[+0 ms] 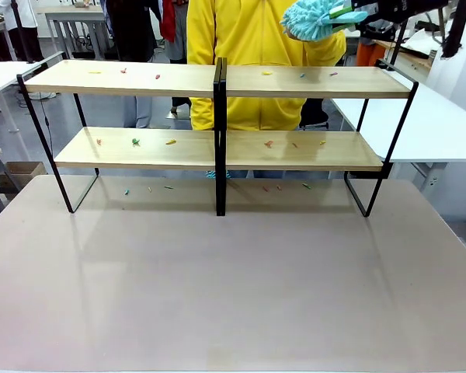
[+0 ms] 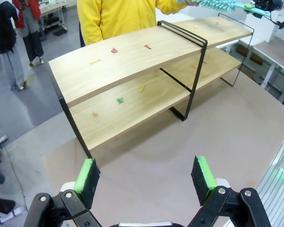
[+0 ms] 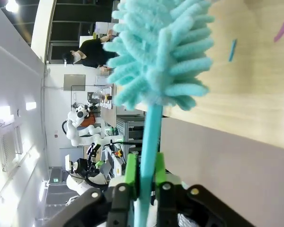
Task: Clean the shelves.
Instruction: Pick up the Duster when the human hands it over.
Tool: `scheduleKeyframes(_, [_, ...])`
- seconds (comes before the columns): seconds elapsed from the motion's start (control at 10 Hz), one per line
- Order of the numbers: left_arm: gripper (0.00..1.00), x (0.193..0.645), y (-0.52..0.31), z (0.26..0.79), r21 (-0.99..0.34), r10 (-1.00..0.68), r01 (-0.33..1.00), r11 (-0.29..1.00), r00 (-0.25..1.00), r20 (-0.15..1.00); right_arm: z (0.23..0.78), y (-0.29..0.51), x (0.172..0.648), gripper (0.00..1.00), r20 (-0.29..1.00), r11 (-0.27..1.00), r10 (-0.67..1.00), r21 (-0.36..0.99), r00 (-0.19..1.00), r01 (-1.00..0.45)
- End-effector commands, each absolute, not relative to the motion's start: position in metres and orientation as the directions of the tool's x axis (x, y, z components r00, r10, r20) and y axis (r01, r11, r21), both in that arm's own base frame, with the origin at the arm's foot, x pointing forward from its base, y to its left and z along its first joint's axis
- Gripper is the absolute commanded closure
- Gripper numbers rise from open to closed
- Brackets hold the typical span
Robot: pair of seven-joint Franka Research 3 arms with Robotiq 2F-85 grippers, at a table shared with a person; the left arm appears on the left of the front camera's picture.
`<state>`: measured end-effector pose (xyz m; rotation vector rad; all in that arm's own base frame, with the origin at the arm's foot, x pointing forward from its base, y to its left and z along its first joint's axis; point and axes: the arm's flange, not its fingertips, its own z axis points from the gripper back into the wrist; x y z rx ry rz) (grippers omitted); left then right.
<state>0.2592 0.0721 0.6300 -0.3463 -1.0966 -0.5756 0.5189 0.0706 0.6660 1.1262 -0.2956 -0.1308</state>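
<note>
The shelves (image 1: 140,78) are standing across the far half of the table (image 1: 233,295), with a person in yellow (image 1: 248,39) waiting just behind them. You are looking at a job barely starting: small coloured scraps (image 1: 136,142) are lying on all four boards, and nothing is looking wiped yet. I am counting about three scraps on each board, and several more are sitting on the table beneath the rack. One teal duster (image 1: 311,22) is hanging above the upper right board, apart from it. The right gripper (image 3: 145,165) is clamping tight on the duster's handle. The left gripper (image 2: 146,176) is hovering over the near table, jaws spread wide and carrying nothing.
</note>
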Motion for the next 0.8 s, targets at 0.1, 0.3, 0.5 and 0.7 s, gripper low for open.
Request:
scheduleKeyframes(0.1, [0.0, 0.26, 0.072, 0.631, 0.016, -0.26, 0.596, 0.803, 0.326, 0.909, 0.666, 0.068, 0.518, 1.0, 0.175, 0.435, -0.268, 0.899, 0.947, -0.043])
scheduleKeyframes(0.3, [0.0, 0.26, 0.072, 0.631, 0.016, -0.26, 0.596, 0.803, 0.326, 0.909, 0.669, 0.067, 0.514, 1.0, 0.186, 0.452, -0.239, 0.89, 0.953, -0.06])
scheduleKeyframes(0.5, [0.0, 0.26, 0.072, 0.631, 0.016, -0.26, 0.596, 0.803, 0.326, 0.909, 0.696, 0.042, 0.473, 1.0, 0.324, 0.508, -0.089, 0.828, 0.942, -0.237])
scheduleKeyframes(0.7, [0.0, 0.26, 0.072, 0.631, 0.016, -0.26, 0.596, 0.803, 0.326, 0.909, 0.719, -0.02, 0.406, 1.0, 0.398, 0.531, -0.002, 0.778, 0.917, -0.336])
